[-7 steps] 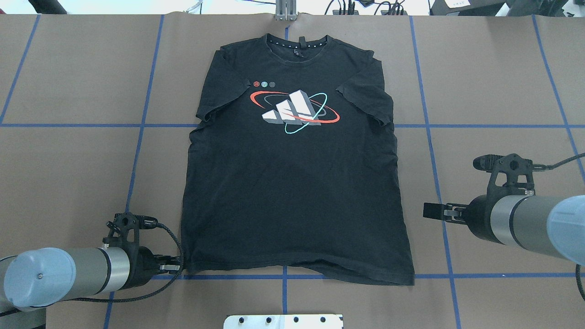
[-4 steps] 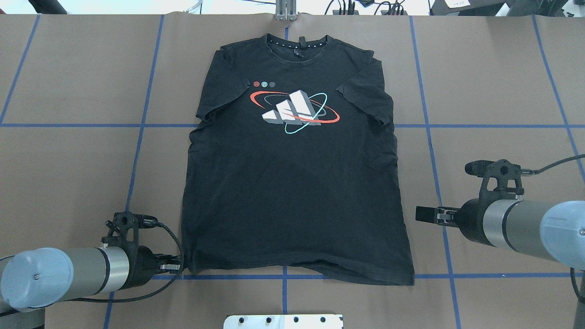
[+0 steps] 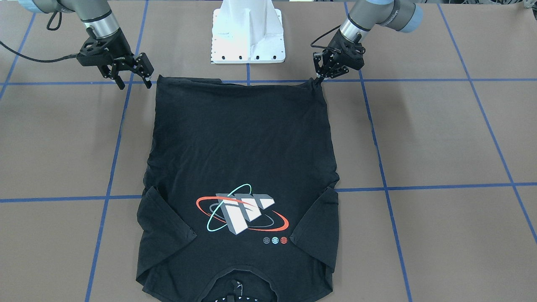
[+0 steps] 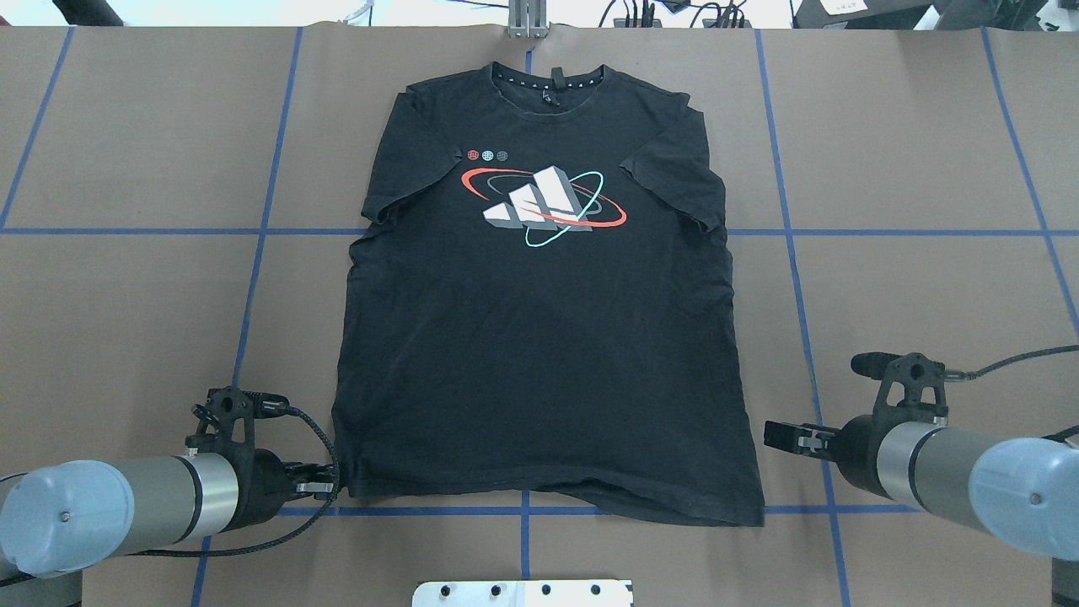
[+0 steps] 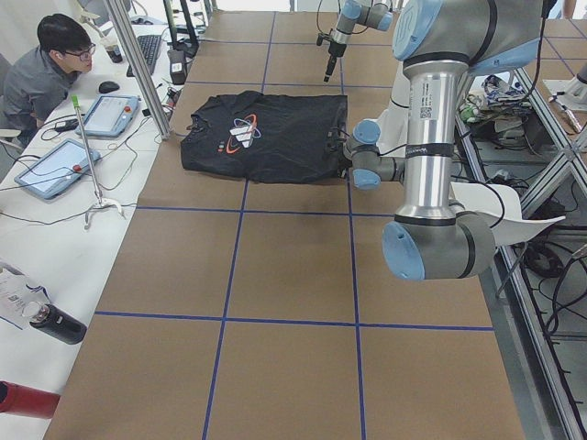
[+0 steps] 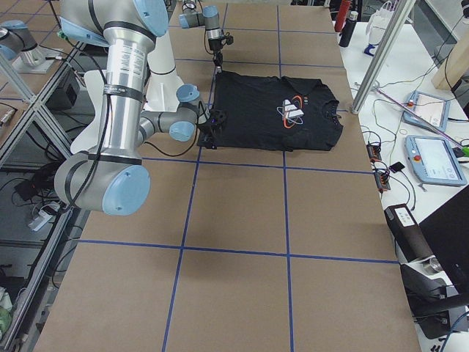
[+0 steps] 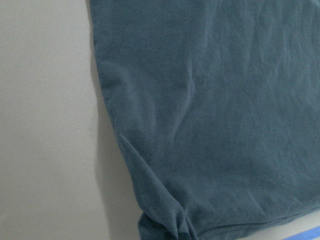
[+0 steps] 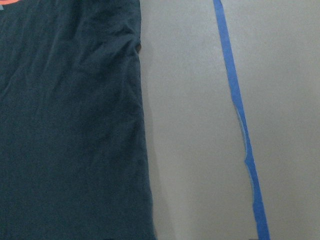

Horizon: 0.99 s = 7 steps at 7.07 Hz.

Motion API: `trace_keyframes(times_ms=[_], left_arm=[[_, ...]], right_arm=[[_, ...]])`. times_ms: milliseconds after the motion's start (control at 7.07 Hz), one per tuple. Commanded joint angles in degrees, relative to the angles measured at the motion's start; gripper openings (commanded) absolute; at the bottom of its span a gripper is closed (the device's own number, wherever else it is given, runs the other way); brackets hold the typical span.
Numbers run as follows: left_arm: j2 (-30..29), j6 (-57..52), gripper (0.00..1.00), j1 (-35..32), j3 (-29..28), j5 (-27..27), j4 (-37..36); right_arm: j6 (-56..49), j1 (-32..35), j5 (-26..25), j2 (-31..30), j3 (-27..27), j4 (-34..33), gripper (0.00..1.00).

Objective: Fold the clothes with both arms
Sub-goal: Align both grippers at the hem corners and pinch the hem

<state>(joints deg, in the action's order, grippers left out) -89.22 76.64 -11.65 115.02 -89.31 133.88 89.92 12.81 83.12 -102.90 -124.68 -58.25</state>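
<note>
The black T-shirt (image 4: 539,354) lies flat on the brown table, print (image 4: 544,205) up, collar at the far edge, hem toward the robot. It also shows in the front view (image 3: 239,138). My left gripper (image 4: 324,487) is shut on the hem's left corner, which is puckered in the left wrist view (image 7: 165,225); in the front view (image 3: 319,79) the fingers meet at that corner. My right gripper (image 3: 135,85) is open and empty, just beside the hem's right corner, clear of the cloth; it also shows in the overhead view (image 4: 780,436). The right wrist view shows the shirt's side edge (image 8: 140,125).
The white base pedestal (image 3: 248,37) stands just behind the hem. Blue tape lines (image 4: 792,253) grid the brown table cover. A metal post (image 4: 527,21) stands at the far edge by the collar. An operator (image 5: 55,73) sits with tablets on the far side.
My right arm has come down lower beside the shirt's right side, near the hem corner. The left gripper and shirt have stayed in place.
</note>
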Motion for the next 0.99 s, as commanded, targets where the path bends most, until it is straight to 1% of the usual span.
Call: trace_keyframes(times_ms=[0, 141, 565, 848], left_arm=[[-0.08, 0.0, 0.0, 0.04, 0.03, 0.62, -0.02], [-0.08, 0.0, 0.0, 0.13, 0.29, 2.02, -0.02], [-0.08, -0.09, 0.0, 0.74, 0.29, 2.12, -0.02], [-0.08, 0.0, 0.0, 0.84, 0.29, 2.21, -0.02]], right_arm=[[3.67, -6.63, -5.84, -0.11, 0.05, -2.46, 0.82], [4.55, -8.74, -6.91, -0.11, 0.14, -2.74, 0.74], [5.6, -12.88, -9.64, 0.51, 1.27, -2.83, 0.67], [5.96, -14.38, -10.43, 0.77, 2.24, -2.83, 0.66]])
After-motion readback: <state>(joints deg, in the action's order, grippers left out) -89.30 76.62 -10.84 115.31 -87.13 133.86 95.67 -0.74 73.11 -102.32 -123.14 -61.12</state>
